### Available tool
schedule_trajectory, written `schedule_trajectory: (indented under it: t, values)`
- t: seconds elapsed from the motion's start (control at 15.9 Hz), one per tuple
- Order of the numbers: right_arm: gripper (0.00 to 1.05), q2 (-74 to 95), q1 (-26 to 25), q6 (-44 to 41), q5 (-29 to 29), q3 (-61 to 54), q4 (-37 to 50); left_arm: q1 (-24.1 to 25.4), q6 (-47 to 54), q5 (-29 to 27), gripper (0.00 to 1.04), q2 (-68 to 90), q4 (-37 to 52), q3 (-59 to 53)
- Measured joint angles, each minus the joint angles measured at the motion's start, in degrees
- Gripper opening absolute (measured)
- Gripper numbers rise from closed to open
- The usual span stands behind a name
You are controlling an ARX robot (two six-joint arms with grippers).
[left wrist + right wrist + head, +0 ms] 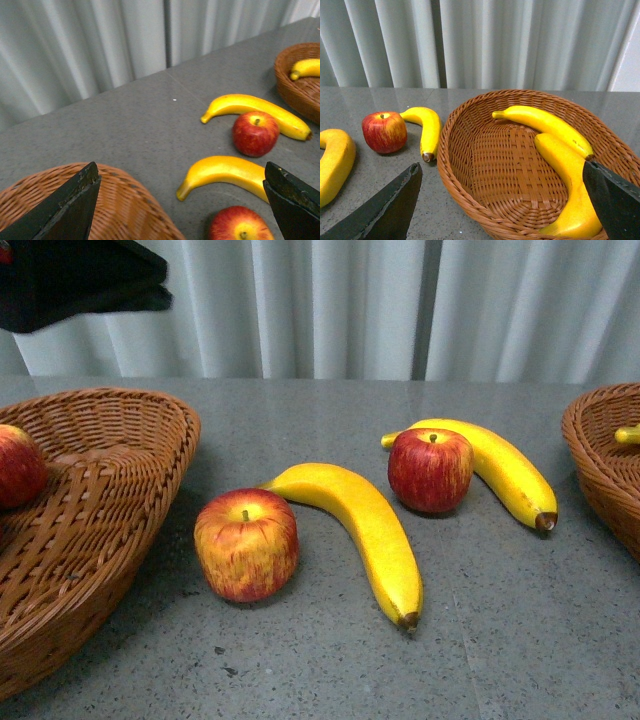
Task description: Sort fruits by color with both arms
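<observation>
Your left arm [80,280]: bulky matte black housing, red patch [5,252] at one corner. Your left claw [181,167], right claw [501,167]: black wedge-shaped fingers [65,210], edges lightly scuffed.

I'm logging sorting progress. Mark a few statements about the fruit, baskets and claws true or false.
Two bananas lie in the right basket. True.
A banana lies in the left basket. False: only an apple shows there.
The table has just one loose apple. False: two loose apples and two loose bananas lie there.
The left claw is open and empty. True.
The right claw grips a banana. False: it is open, holding nothing.
</observation>
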Motion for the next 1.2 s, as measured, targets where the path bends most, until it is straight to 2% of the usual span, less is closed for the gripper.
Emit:
schedule_trajectory:
  t: [0.19, 0.31, 0.63, 1.2]
  values:
    - [0.98, 0.0, 0.0, 0.0, -0.02, 0.0, 0.02, -7.19, 4.46, 1.6, 0.98, 5.05, -4.87, 1.6]
    - [0.98, 0.0, 0.0, 0.0, -0.02, 0.0, 0.0, -9.75, 6.21, 2.34, 0.98, 7.76, -6.32, 2.71]
    - [0.98, 0.0, 0.0, 0.0, -0.02, 0.0, 0.0, -10.14, 12.44, 2.01, 0.98, 15.21, -8.57, 3.21]
    - [0.98, 0.0, 0.0, 0.0, -0.02, 0.0, 0.0, -10.78, 21.7, -0.85, 0.98, 23.06, -5.66, 4.44]
